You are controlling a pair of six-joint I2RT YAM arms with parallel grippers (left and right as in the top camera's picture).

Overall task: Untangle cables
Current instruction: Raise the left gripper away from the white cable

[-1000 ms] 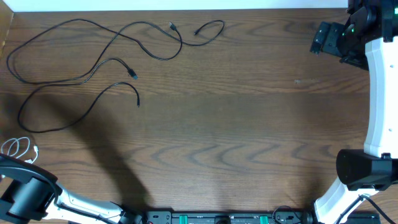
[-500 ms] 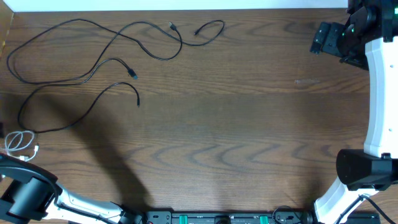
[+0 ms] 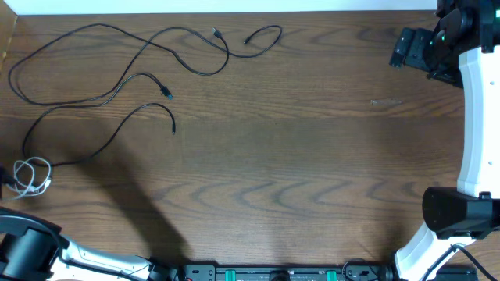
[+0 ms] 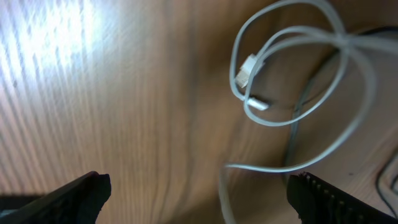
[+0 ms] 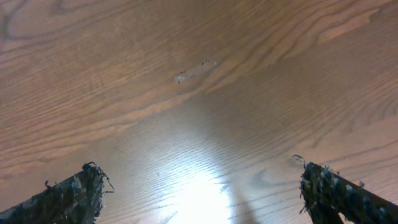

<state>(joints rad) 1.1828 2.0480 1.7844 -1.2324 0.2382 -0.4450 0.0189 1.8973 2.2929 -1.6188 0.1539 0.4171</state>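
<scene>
Overhead view: long thin black cables [image 3: 205, 73] sprawl over the brown wooden counter's [image 3: 312, 156] far-left part. A short white cable [image 3: 31, 176] lies coiled at the left edge, just ahead of the released left claw [image 4: 199, 186]. The right claw [image 5: 199, 186] is spread wide, gripping nothing.

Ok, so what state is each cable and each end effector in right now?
white cable, bunched in loose loops, not held
black cables, spread out, crossing each other, not held
left end effector, open, empty, above the white cable
right end effector, open, empty, over bare table
</scene>
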